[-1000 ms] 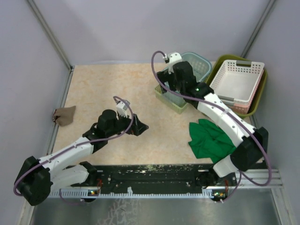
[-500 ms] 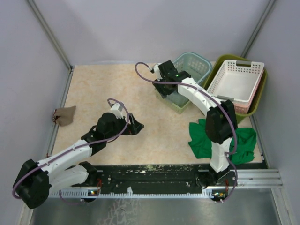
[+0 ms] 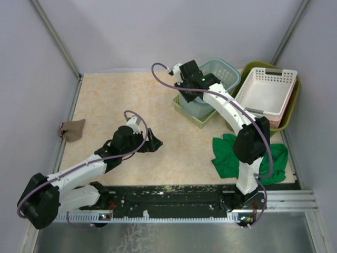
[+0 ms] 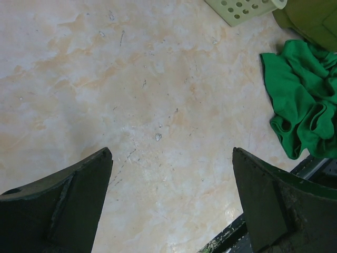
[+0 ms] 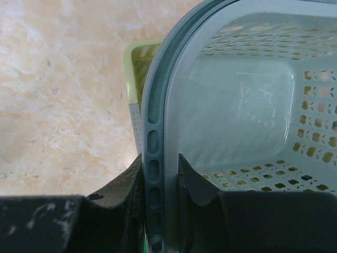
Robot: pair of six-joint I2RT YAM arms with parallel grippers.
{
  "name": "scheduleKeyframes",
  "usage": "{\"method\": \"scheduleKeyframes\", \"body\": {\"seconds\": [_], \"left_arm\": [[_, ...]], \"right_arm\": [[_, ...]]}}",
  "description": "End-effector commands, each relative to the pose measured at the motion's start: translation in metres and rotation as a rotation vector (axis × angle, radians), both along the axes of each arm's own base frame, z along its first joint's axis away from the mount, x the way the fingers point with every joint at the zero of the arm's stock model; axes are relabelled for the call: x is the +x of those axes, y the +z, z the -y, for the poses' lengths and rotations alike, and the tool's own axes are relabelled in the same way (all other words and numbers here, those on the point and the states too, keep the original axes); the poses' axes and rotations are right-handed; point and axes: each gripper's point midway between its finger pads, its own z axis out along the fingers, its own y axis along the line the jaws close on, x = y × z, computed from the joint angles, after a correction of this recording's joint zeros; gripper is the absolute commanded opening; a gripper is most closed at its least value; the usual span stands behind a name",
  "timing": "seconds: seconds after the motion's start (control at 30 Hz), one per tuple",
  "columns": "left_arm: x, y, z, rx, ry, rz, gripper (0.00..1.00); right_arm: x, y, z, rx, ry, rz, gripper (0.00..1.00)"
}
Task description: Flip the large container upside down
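A dark olive-green tub stands at the back right with a white basket (image 3: 266, 92) resting in it; a corner of the tub (image 4: 316, 16) also shows in the left wrist view. My right gripper (image 3: 191, 95) is off to its left, shut on the rim of the large container, a teal perforated basket (image 3: 224, 71). In the right wrist view the fingers (image 5: 159, 158) pinch that slotted rim (image 5: 154, 132) from both sides. My left gripper (image 3: 155, 141) hovers open over bare table, nothing between its fingers (image 4: 171, 151).
The teal basket sits inside a pale yellow-green basket (image 3: 192, 115). A green cloth (image 3: 231, 158) lies crumpled at the front right by the right arm's base. A brown cloth (image 3: 72, 129) lies at the table's left edge. Walls enclose three sides.
My right gripper has closed from wide open onto the teal basket's rim, and the arm has folded in toward the baskets. The left arm has hardly moved.
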Motion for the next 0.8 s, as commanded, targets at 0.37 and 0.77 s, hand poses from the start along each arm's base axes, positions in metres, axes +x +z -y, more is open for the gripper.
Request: {"method": "scheduleKeyframes", "body": {"seconds": [0.37,0.77], "left_arm": [[0.077,0.097,-0.084,0.021,0.274,0.05,1.0],[0.102,0.122,-0.254,-0.145,0.814,-0.217,1.0]], "right_arm": [[-0.072,0.274,-0.026,0.653,0.07,0.394,0.0],[-0.18,0.304,-0.106,1.457,0.475,0.07,0.0]]}}
